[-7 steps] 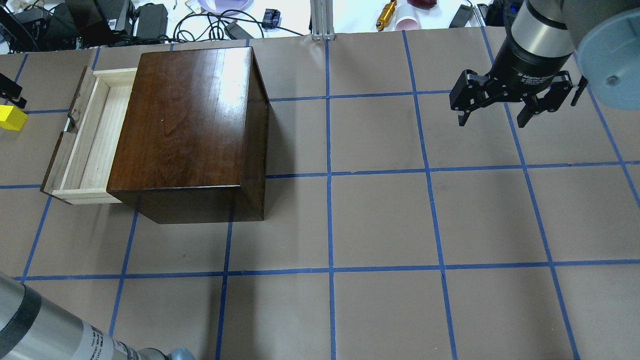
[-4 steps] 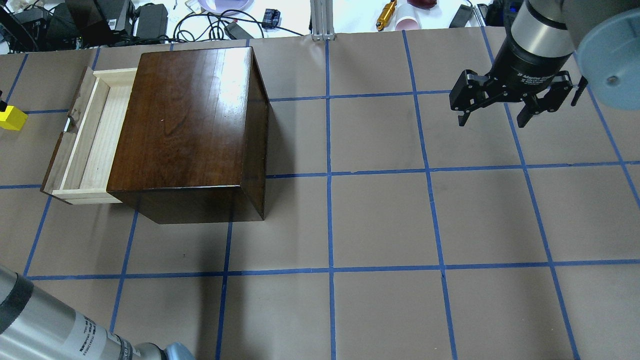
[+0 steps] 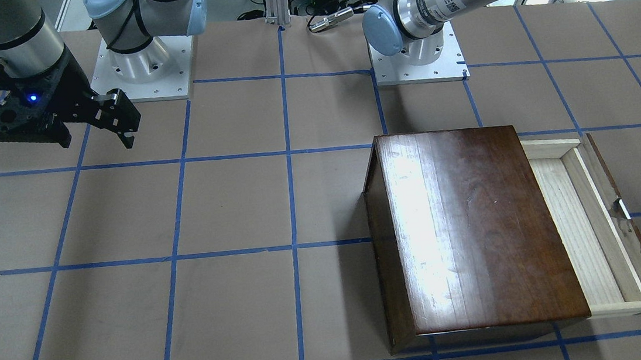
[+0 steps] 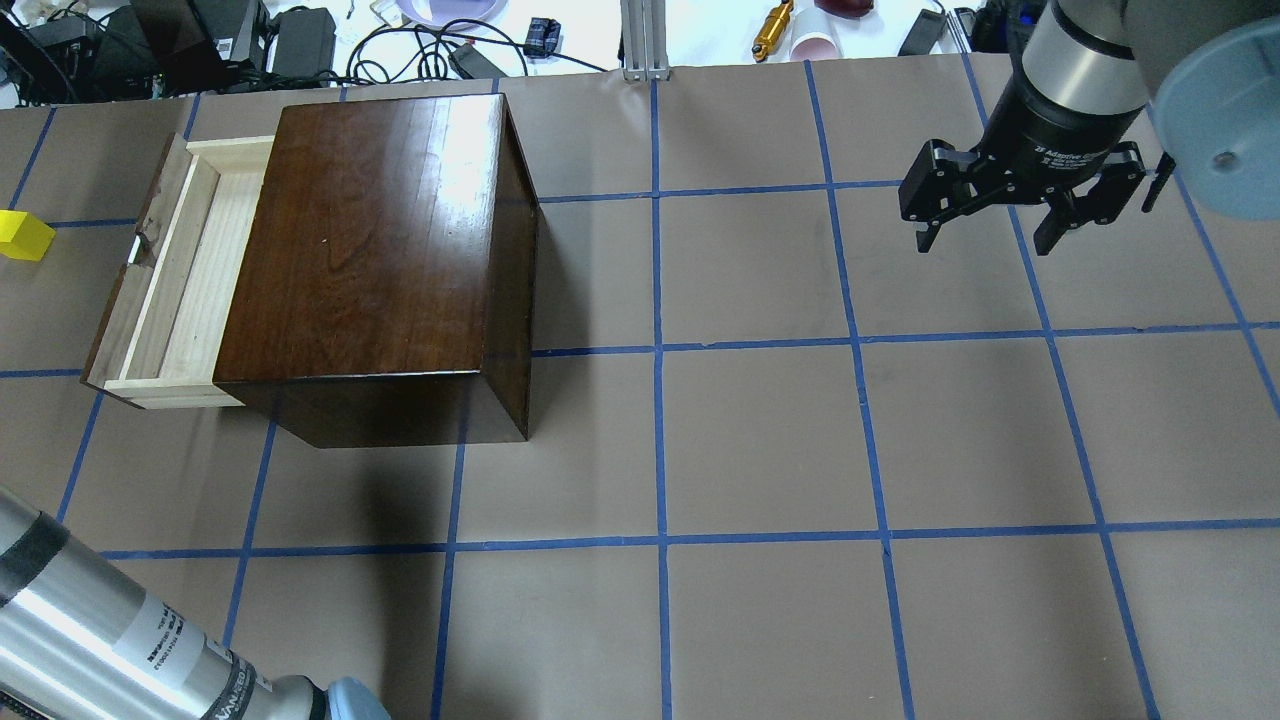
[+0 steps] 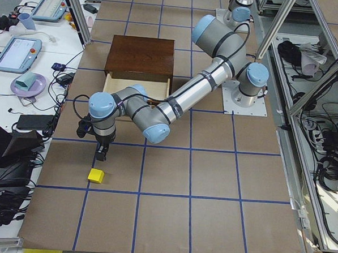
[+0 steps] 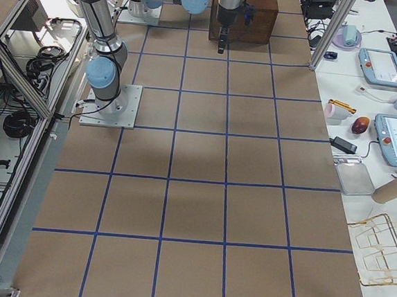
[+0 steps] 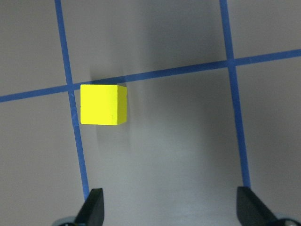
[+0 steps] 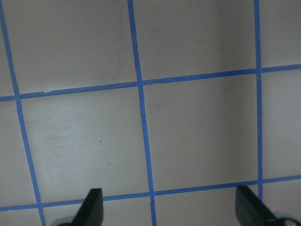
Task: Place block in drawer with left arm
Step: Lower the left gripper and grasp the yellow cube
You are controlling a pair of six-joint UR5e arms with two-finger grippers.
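Observation:
The yellow block (image 4: 22, 236) lies on the table at the far left edge, left of the open drawer (image 4: 180, 290) of the dark cabinet (image 4: 370, 250). The drawer (image 3: 583, 225) looks empty. The left wrist view shows the block (image 7: 103, 104) on a blue tape crossing, ahead and to the left of my left gripper (image 7: 171, 209), whose jaws are wide open and empty. In the exterior left view that gripper (image 5: 101, 151) hangs just beside the block (image 5: 95, 176). My right gripper (image 4: 985, 235) is open and empty, hovering at the far right.
Cables, adapters and cups (image 4: 815, 45) crowd the white bench behind the table. My left forearm (image 4: 110, 630) crosses the near left corner. Both arm bases (image 3: 417, 59) stand at the robot's edge. Brown paper with a blue tape grid covers the table.
The black finger of my left gripper beside the block has slid off the overhead view's left edge. The left forearm has swung further into the near corner. The block, drawer and right arm are still.

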